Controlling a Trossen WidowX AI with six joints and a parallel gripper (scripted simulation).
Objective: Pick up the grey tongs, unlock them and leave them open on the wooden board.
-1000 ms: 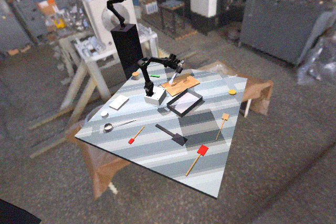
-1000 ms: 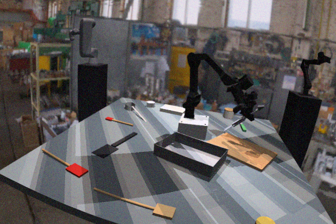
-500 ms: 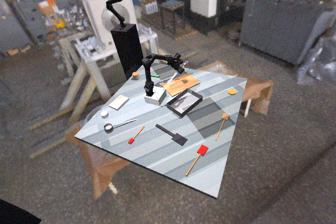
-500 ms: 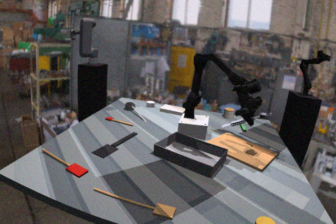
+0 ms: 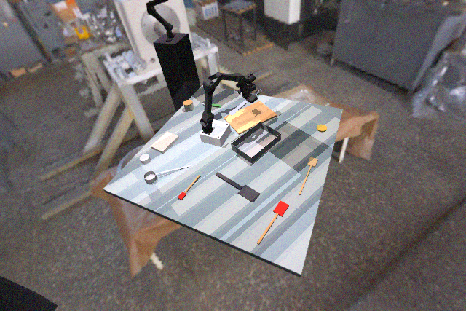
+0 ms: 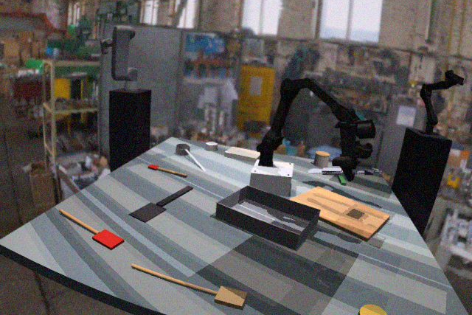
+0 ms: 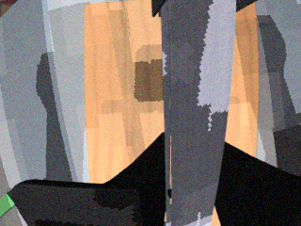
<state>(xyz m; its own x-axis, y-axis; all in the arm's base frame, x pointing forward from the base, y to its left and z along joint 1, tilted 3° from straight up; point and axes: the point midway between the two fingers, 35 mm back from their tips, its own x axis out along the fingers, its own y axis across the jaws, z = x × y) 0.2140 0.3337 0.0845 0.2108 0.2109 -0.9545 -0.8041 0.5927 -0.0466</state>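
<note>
The grey tongs (image 5: 239, 106) (image 6: 331, 170) (image 7: 198, 71) are held in the air, lying roughly level in the exterior view. My gripper (image 5: 254, 98) (image 6: 349, 174) is shut on them, with black fingers on both sides of them in the wrist view. The arms of the tongs look close together, with a thin slit between them; whether the lock is on cannot be told. The wooden board (image 5: 245, 121) (image 6: 331, 204) (image 7: 103, 94) lies flat below, with dark shadows on it. The roasting tin (image 5: 240, 154) (image 6: 255, 223) stands beside the board, with nothing across it.
A green-handled item (image 5: 216, 105) (image 6: 341, 179) and a wooden-topped pot (image 5: 188, 105) (image 6: 321, 159) are near the back edge. The arm's white base box (image 5: 210, 138) (image 6: 271, 184) stands near the tin. A dark spatula (image 5: 249, 192) (image 6: 147, 211) and a red one (image 5: 281, 208) (image 6: 108, 238) lie farther off.
</note>
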